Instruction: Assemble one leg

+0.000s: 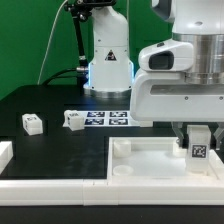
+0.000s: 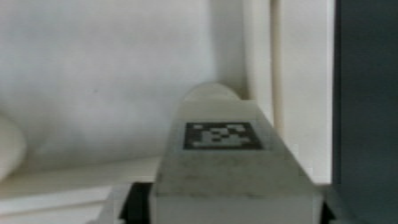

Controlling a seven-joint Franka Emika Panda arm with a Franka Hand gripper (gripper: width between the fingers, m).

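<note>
My gripper (image 1: 198, 138) is shut on a leg (image 1: 198, 149), a stubby white block with a black-and-white tag facing the camera. It holds the leg upright over the corner of the large white panel (image 1: 140, 166) at the exterior view's right. In the wrist view the leg (image 2: 222, 150) fills the space between my fingers, and the panel sits behind it. The leg's far end points at the panel's rimmed corner (image 2: 267, 60). I cannot tell whether the leg touches the panel. Two more legs (image 1: 32, 123) (image 1: 73, 119) lie loose on the black table.
The marker board (image 1: 108, 118) lies flat behind the panel, in front of the robot base (image 1: 108, 60). A white block (image 1: 5, 153) stands at the exterior view's left edge. A white strip (image 1: 50, 186) runs along the front.
</note>
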